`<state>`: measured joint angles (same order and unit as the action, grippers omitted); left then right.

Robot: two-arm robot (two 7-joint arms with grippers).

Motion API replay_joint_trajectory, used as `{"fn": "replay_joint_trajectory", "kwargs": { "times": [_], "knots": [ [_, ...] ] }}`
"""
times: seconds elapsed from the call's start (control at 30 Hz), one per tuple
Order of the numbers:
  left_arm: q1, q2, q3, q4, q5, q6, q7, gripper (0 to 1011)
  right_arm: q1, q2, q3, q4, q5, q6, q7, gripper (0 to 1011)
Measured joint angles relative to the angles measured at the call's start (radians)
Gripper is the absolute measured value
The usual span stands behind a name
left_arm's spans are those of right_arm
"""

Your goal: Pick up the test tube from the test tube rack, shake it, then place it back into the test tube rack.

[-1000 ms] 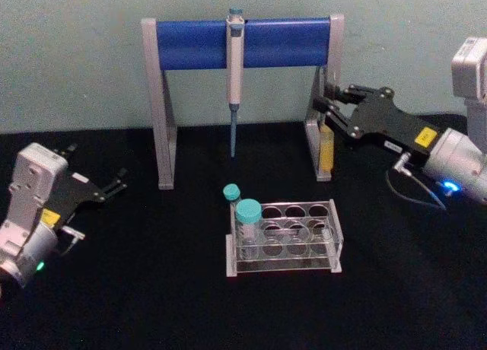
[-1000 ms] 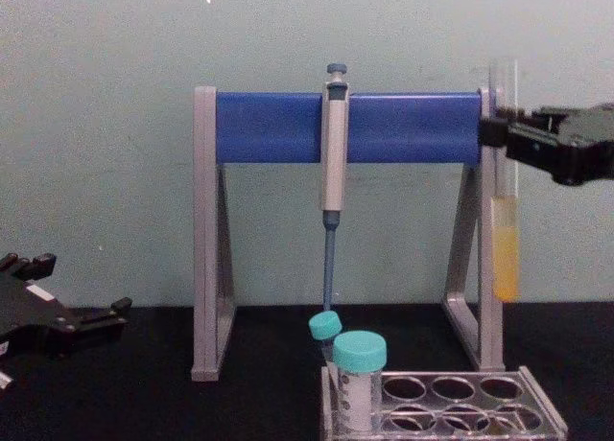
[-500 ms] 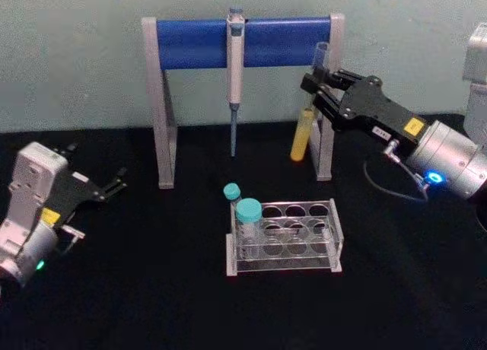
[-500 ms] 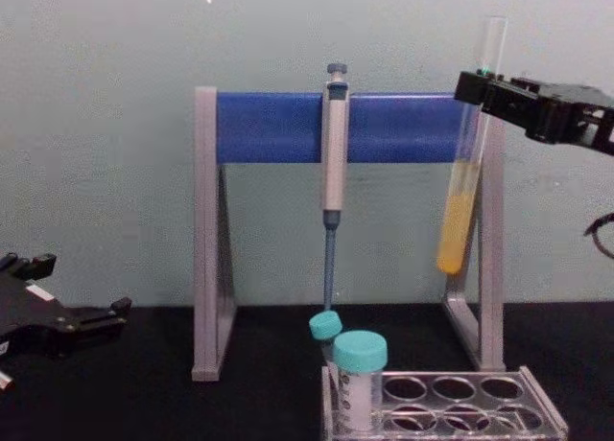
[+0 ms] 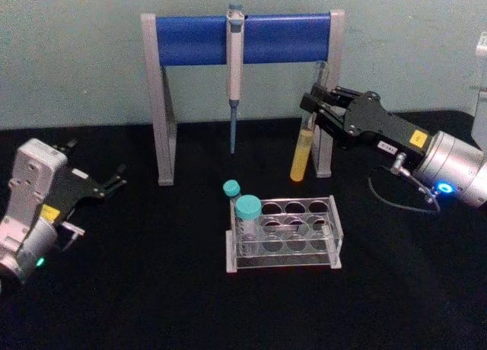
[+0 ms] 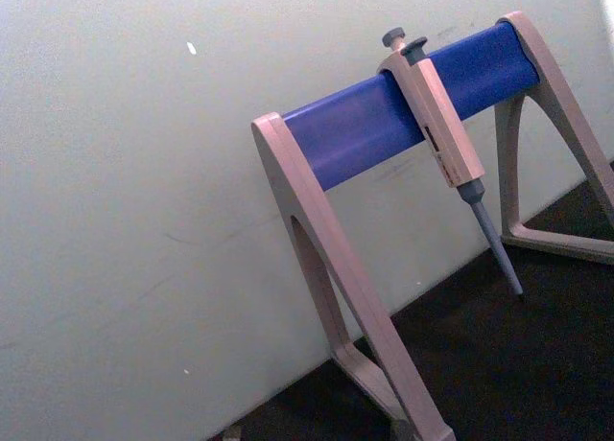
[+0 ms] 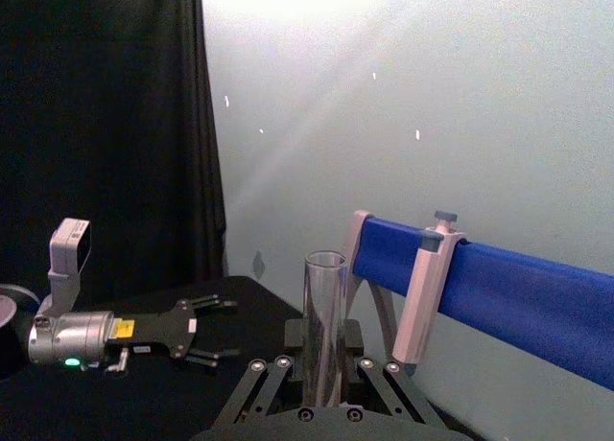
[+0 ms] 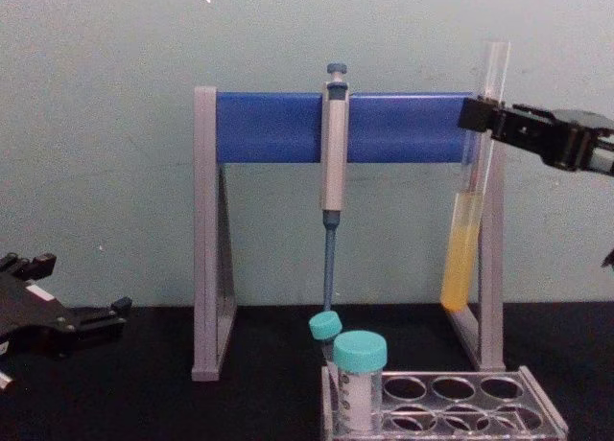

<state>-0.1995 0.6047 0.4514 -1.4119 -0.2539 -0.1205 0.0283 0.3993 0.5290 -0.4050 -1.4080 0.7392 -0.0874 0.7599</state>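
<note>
Chest view: test tube (image 8: 467,220) seen side-on and tilted, open top to the right, round bottom swung left. Yellow liquid fills the lower part. The tube hangs in the air, well above the test tube rack (image 8: 552,417).

Head view gives the depth: test tube (image 5: 303,148) sits farther back than the test tube rack (image 5: 283,265), over the table (image 5: 152,289). It is just in front of the right leg of the blue-and-grey stand (image 5: 198,38). The rack holds two teal-capped tubes (image 5: 247,209) at its left end. A pipette (image 5: 235,53) hangs mid-stand.

R wrist view: clear top of the test tube (image 7: 324,326) pokes up between the right gripper (image 7: 321,388) fingers (image 7: 254,379), mouth open. The left gripper (image 7: 223,333) shows far off. L wrist view has the stand and pipette.

Tube vs claw: right gripper (image 5: 312,106) is pinched on the clear upper section. A short bit of glass sticks up above the fingers. The yellow part hangs below and to the left of the claw.

Pose: R arm comes in from the right, raised, roughly level and pointing left. In chest view the right gripper (image 8: 480,115) is level with the stand's blue bar. L arm is parked at the near left. The left gripper (image 5: 95,165) has its fingers spread, nothing in it, low over the table.
</note>
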Motion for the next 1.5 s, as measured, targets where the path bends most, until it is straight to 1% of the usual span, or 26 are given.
{"fn": "replay_joint_trajectory", "kwargs": {
  "times": [0.3,0.73,0.83,1.03,1.27,1.5],
  "knots": [
    [0.000,0.000,0.000,0.000,0.000,0.000,0.000,1001,-0.002,0.006,-0.013,0.000,-0.007,-0.022,-0.008,230],
    [0.000,0.000,0.000,0.000,0.000,0.000,0.000,1001,-0.002,0.011,-0.019,0.000,-0.013,-0.031,-0.011,230],
    [0.000,0.000,0.000,0.000,0.000,0.000,0.000,1001,-0.001,0.011,-0.025,0.004,-0.027,-0.035,-0.016,230],
    [0.000,0.000,0.000,0.000,0.000,0.000,0.000,1001,0.003,0.008,-0.042,0.017,-0.069,-0.042,-0.032,230],
    [0.000,0.000,0.000,0.000,0.000,0.000,0.000,1002,0.004,0.003,-0.052,0.035,-0.091,-0.039,-0.033,230],
    [0.000,0.000,0.000,0.000,0.000,0.000,0.000,1001,0.004,-0.002,-0.061,0.051,-0.099,-0.030,-0.025,230]
  ]
}}
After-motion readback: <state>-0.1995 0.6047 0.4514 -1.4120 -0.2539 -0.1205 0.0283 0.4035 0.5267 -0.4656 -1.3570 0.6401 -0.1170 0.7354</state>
